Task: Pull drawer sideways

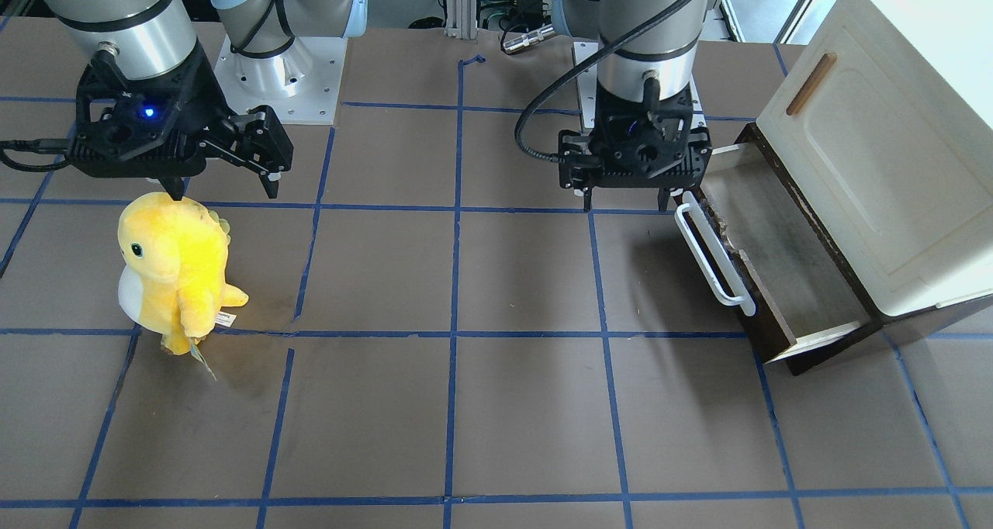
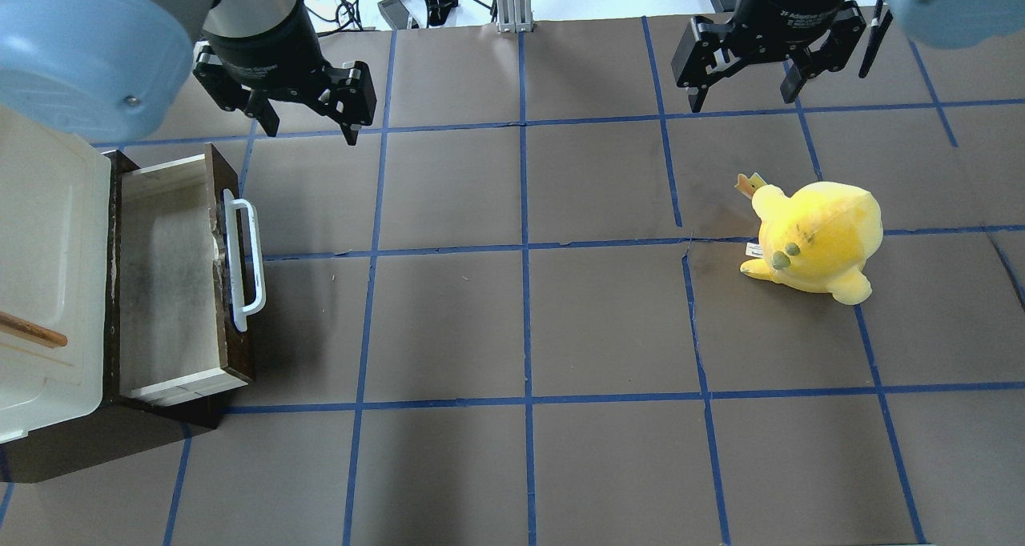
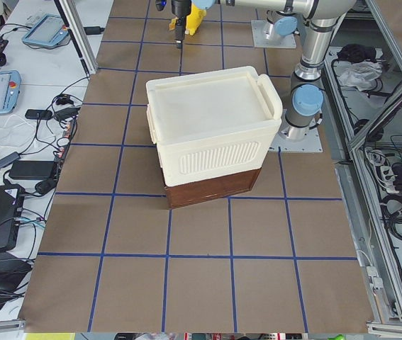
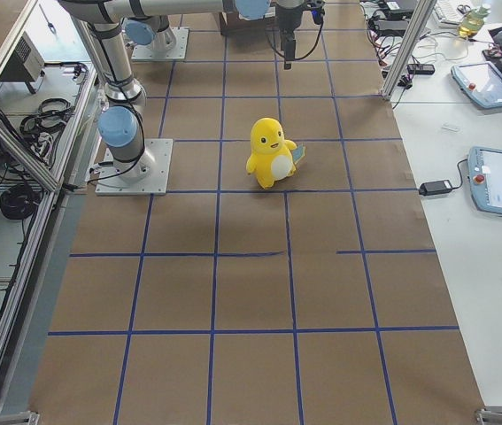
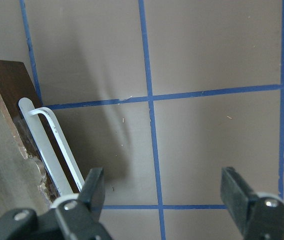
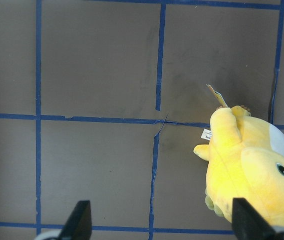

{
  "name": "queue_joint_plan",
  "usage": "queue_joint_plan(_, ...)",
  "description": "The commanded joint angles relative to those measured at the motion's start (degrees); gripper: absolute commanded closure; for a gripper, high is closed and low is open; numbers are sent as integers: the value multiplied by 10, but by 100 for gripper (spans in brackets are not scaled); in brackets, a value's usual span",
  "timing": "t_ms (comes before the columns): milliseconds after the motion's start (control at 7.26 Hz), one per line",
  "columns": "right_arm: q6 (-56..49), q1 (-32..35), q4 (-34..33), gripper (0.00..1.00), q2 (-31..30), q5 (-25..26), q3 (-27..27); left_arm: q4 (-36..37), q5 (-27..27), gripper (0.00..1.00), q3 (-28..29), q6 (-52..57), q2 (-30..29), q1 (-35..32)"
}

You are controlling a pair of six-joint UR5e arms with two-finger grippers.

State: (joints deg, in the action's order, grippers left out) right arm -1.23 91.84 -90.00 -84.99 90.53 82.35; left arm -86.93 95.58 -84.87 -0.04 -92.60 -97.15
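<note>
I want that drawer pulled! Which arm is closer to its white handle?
Left. The left end effector hangs open beside the white handle of the drawer; the right end effector is far off by the yellow plush toy.

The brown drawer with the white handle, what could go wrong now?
The left gripper is open, with the long white bar handle beside one finger, not between them; closing now could grab nothing. The shallow dark-brown wooden drawer already sits well out of the cream cabinet, so more pulling might drop it out or drag the cabinet.
</note>
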Motion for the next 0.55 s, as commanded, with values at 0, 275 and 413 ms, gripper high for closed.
queue_joint_plan(0, 0, 0, 0, 0, 0, 0, 0, 0, -52, 16, -15, 31, 29, 35)
queue_joint_plan(275, 0, 0, 0, 0, 0, 0, 0, -18, -56, 16, -61, 32, 65, 35)
queue_joint_plan(413, -1, 0, 0, 0, 0, 0, 0, -17, -56, 16, -71, 31, 76, 35)
